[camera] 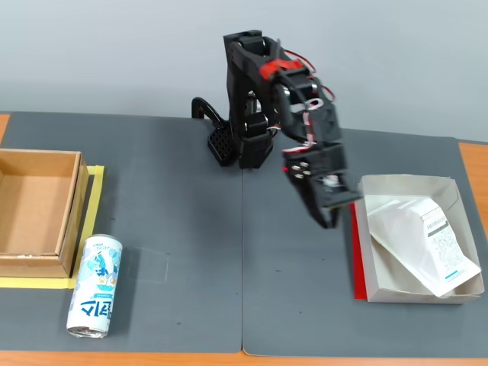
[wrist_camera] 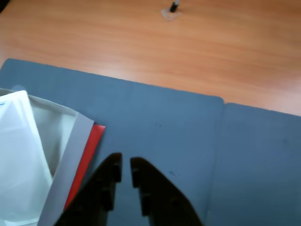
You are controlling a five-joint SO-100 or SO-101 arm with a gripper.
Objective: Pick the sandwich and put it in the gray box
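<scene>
I see the sandwich (camera: 423, 242), a flat white plastic-wrapped pack, glossy and a bit crumpled, lying inside the gray box (camera: 442, 183), a shallow pale paperboard tray with low flared walls and a red strip along its left edge in the fixed view. The pack's long axis runs diagonally, upper left to lower right in that view, label and teal strip toward the lower-right corner, which laps onto the tray's wall. My fingers (wrist_camera: 126, 165), matte black with stepped inner faces, are nearly together with a narrow gap and hold nothing. They hang over the dark grey mat (camera: 191, 229), just left of the tray, clear of the pack. Wood-grain surface (wrist_camera: 141, 42) beyond the mat
</scene>
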